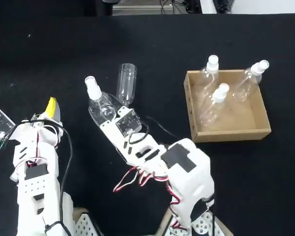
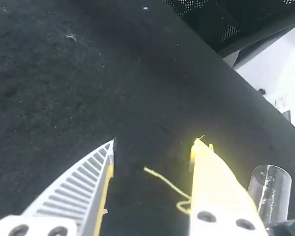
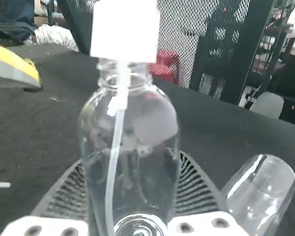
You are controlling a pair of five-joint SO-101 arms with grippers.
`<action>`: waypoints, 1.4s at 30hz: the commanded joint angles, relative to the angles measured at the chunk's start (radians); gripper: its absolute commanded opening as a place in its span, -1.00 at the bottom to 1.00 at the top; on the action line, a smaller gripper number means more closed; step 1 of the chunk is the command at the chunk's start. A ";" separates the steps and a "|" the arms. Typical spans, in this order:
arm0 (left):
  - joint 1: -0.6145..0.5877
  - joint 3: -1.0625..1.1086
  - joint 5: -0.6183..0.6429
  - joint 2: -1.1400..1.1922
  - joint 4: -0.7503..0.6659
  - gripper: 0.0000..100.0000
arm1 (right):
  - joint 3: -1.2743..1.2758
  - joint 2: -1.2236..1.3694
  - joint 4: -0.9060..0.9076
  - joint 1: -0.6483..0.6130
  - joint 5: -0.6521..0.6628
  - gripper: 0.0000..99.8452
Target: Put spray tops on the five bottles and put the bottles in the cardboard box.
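A clear bottle (image 1: pixel 99 102) with a white spray top stands left of the cardboard box (image 1: pixel 192 113). My right gripper (image 1: pixel 104 109) is shut on the body of this bottle (image 3: pixel 132 142), one ribbed finger on each side of it. A second clear bottle (image 1: pixel 126 82) without a top lies just beyond it, also seen beside the gripper (image 3: pixel 259 191). Inside the box are three bottles with spray tops (image 1: pixel 212 101). My left gripper (image 2: pixel 152 150) is open over bare black cloth and holds nothing; it sits at the table's left (image 1: pixel 51 109).
The black cloth (image 1: pixel 49 54) covers the whole table. A thin yellow thread (image 2: pixel 164 183) lies between the left fingers. The topless bottle (image 2: pixel 269 189) is off to one side of the left gripper. Black mesh panels (image 3: pixel 221 44) stand beyond the table's edge.
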 commanded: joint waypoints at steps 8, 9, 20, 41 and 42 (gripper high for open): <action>-0.012 -0.039 0.006 -0.015 -0.025 -0.53 | -0.116 -0.012 0.183 -0.037 0.000 -0.97; -0.012 -0.039 0.006 -0.015 -0.025 -0.53 | -0.113 -0.012 0.178 -0.038 0.003 -0.97; -0.131 -0.051 0.149 -0.015 -0.020 -0.53 | -0.084 -0.004 0.098 -0.038 0.000 -0.97; -0.131 -0.051 0.152 -0.015 -0.018 -0.53 | -0.223 0.082 0.195 -0.060 -0.106 -0.97; -0.131 -0.051 0.152 -0.015 -0.018 -0.53 | -0.222 0.077 0.195 -0.060 -0.106 -0.97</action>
